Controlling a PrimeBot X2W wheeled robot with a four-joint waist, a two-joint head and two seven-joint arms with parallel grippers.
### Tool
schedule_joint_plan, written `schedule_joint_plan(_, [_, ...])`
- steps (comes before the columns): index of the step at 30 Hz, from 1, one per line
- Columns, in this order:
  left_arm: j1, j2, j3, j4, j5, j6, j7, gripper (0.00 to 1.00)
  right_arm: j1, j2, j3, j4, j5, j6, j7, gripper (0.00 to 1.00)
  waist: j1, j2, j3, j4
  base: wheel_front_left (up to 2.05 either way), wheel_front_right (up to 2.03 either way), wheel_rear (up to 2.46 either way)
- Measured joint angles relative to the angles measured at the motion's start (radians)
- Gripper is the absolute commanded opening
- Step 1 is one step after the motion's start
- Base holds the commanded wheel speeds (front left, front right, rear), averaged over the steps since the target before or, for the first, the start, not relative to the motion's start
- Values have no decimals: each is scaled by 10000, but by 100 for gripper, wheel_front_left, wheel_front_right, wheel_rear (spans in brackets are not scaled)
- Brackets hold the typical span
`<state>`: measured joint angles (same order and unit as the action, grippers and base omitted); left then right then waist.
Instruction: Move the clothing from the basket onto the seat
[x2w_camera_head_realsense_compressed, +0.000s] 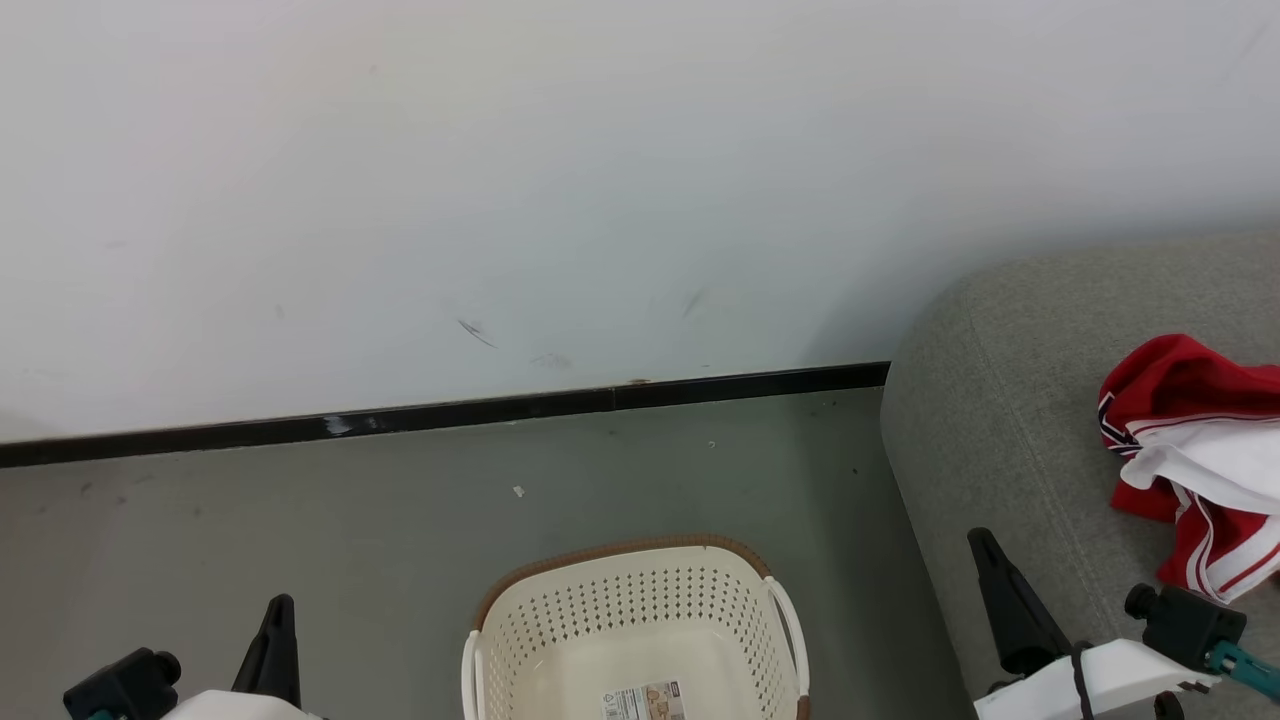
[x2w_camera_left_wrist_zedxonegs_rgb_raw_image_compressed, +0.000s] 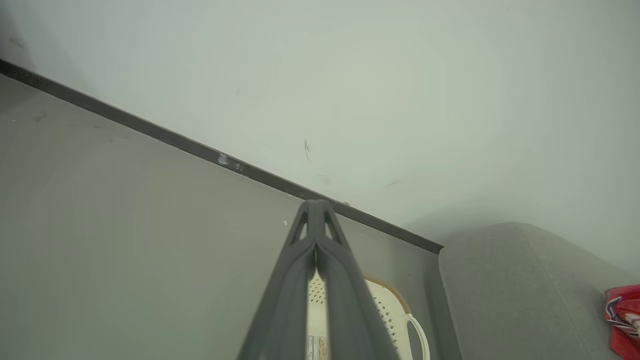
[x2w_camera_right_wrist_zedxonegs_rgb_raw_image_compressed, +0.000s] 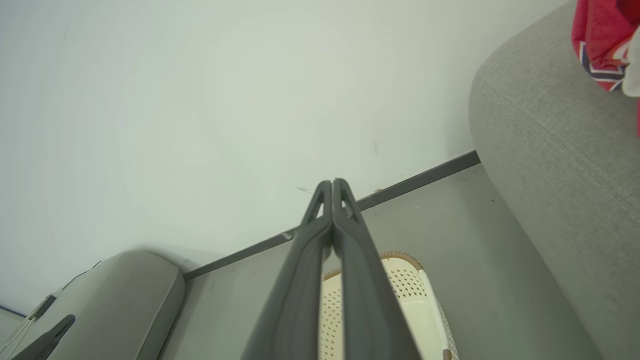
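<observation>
All visible clothing (x2w_camera_head_realsense_compressed: 1200, 450) lies on the seat (x2w_camera_head_realsense_compressed: 1000, 420), right of the basket (x2w_camera_head_realsense_compressed: 620, 600), whose bottom looks bare. My left gripper (x2w_camera_head_realsense_compressed: 282, 602) and right gripper (x2w_camera_head_realsense_compressed: 980, 540) are closed, empty; probably finished.

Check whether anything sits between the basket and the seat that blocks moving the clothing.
Nothing visible. Bare floor separates the basket and the seat. The clothing already lies on the seat; the basket's visible bottom carries a label, no garment. Left end effector and right end effector are shut, empty.

One basket (x2w_camera_head_realsense_compressed: 640, 600); one seat (x2w_camera_head_realsense_compressed: 1000, 420); one clothing heap (x2w_camera_head_realsense_compressed: 1180, 385), right edge; two of mine: left gripper (x2w_camera_head_realsense_compressed: 282, 606), right gripper (x2w_camera_head_realsense_compressed: 982, 545).
</observation>
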<state>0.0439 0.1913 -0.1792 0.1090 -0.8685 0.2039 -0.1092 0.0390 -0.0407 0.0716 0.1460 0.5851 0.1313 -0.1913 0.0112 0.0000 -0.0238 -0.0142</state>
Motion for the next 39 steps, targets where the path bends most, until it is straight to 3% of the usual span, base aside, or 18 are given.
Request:
schedule_joint_plan(6, [-2, -94, 199, 46, -669, -238, 186, 0, -23, -82, -94, 121, 1011, -2, 171, 0, 25, 0, -26, 14, 0, 0, 0])
schedule_joint_plan(13, [-11, -299, 435, 117, -1442, -543, 416, 0, -36, -230, -226, 251, 2186, -4, 449, 0, 26, 0, -31, 29, 0, 0, 0])
schedule_joint_plan(29, [-187, -621, 1026, 426, -3202, -1225, 872, 0, -305, -391, -318, 543, 4851, -4, 878, 0, -76, 0, 87, 62, 0, 0, 0])
schedule_joint_plan(39, [-407, -817, 1388, 656, -4278, -1699, 1181, 0, -492, -541, -477, 631, 6498, -6, 1170, 0, -99, 0, 163, 83, 0, 0, 0])
